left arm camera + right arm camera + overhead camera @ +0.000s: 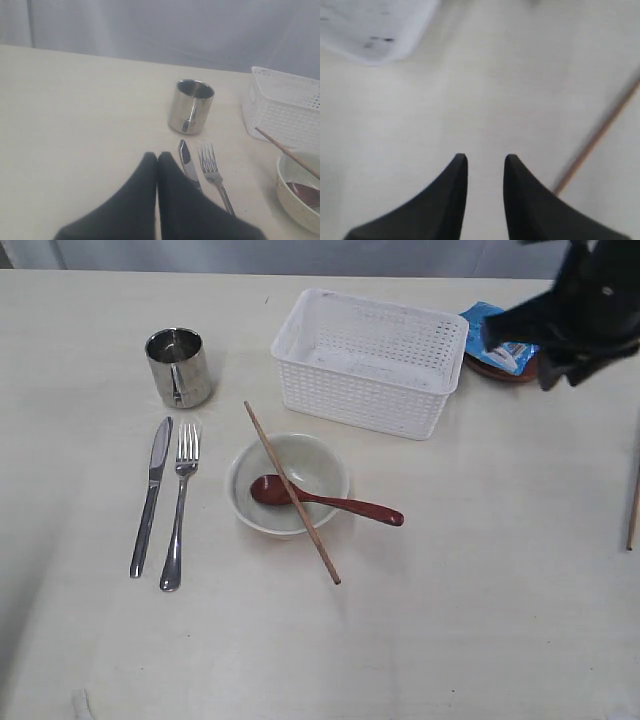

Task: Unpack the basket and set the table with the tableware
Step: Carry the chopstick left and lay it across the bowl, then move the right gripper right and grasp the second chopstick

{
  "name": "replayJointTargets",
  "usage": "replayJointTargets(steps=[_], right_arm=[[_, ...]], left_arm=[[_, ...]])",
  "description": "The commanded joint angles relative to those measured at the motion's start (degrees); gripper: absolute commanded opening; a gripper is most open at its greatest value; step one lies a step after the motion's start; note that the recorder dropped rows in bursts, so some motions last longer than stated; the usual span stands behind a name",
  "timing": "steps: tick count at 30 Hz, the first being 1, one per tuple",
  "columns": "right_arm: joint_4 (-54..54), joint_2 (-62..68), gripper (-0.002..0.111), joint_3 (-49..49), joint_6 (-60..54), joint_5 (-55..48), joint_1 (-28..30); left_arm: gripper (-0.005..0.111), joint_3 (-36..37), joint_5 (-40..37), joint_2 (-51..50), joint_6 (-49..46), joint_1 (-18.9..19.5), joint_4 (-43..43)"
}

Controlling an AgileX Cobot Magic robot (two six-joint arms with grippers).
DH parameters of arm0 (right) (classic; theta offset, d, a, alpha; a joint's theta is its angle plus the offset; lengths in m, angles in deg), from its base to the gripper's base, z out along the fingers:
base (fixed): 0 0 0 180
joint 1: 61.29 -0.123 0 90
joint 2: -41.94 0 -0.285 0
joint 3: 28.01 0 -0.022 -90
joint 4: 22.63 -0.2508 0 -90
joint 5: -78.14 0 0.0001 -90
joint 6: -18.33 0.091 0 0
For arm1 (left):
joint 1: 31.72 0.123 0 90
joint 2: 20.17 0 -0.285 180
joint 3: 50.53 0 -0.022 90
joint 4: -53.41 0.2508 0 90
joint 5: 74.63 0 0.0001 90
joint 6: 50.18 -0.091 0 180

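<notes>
Basket (370,360) is sitting on the table (480,620) beyond the bowl (288,485), which is holding the spoon (345,505) and a chopstick (315,540). Right gripper (485,160) is hanging parted and gripping nothing over bare tabletop near another chopstick (600,134), its arm (585,305) showing blurred beside the basket. Left gripper (157,156) is hovering clenched, empty, near the knife (189,165).
</notes>
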State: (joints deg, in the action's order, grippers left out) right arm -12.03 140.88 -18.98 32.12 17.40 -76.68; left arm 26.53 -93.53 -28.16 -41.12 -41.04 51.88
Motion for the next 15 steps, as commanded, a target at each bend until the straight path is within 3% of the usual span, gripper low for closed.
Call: replayJointTargets(steps=[1, 3, 6, 15], right_arm=[[0.1, -0.1, 0.025, 9.2, 3.0, 11.0, 13.4], [-4.4, 0.2, 0.025, 12.9, 2.9, 16.4, 20.4], [-6.1, 2.2, 0.025, 13.8, 2.7, 18.0, 25.2], [-6.4, 10.3, 0.025, 13.6, 1.9, 22.4, 28.0]], left_arm=[[0.000, 0.2, 0.6, 0.2, 0.0, 0.1, -0.2], [0.000, 0.2, 0.6, 0.2, 0.0, 0.1, -0.2], [0.000, 0.2, 0.6, 0.2, 0.0, 0.1, -0.2], [0.000, 0.2, 0.6, 0.2, 0.0, 0.1, -0.2]])
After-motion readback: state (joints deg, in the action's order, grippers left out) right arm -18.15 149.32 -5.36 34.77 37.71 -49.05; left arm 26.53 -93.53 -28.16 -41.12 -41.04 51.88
